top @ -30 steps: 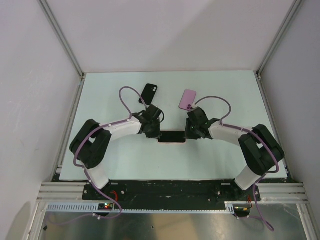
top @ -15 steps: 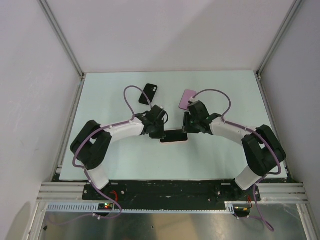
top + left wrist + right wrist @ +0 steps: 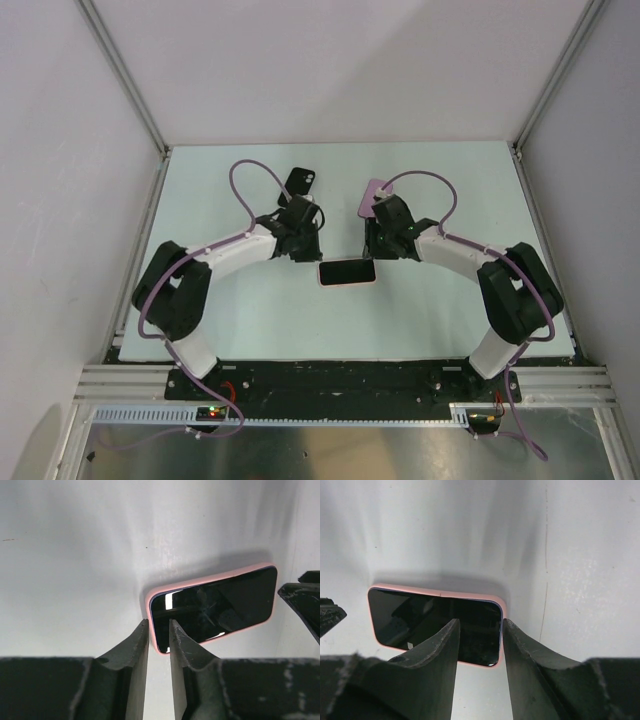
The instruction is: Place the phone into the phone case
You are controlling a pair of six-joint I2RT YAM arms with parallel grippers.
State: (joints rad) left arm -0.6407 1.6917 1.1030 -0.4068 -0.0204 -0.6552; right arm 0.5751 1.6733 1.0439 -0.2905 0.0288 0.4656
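A phone with a dark screen sits inside a pink case [image 3: 347,271] and lies flat on the white table, screen up. It also shows in the left wrist view [image 3: 215,602] and the right wrist view [image 3: 420,620]. My left gripper [image 3: 307,250] hovers just beyond the phone's left end, its jaws [image 3: 159,622] a narrow gap apart and empty. My right gripper [image 3: 373,249] hovers over the phone's right end, jaws [image 3: 480,621] apart and empty. Neither gripper touches the phone.
A black phone case [image 3: 299,183] lies on the table behind the left gripper. A lilac phone case [image 3: 374,196] lies behind the right gripper, partly covered by it. Aluminium frame posts and grey walls bound the table [image 3: 460,190] on three sides.
Both grippers have drawn back from the ends of the cased phone toward the far side. The phone stays flat on the table, now uncovered.
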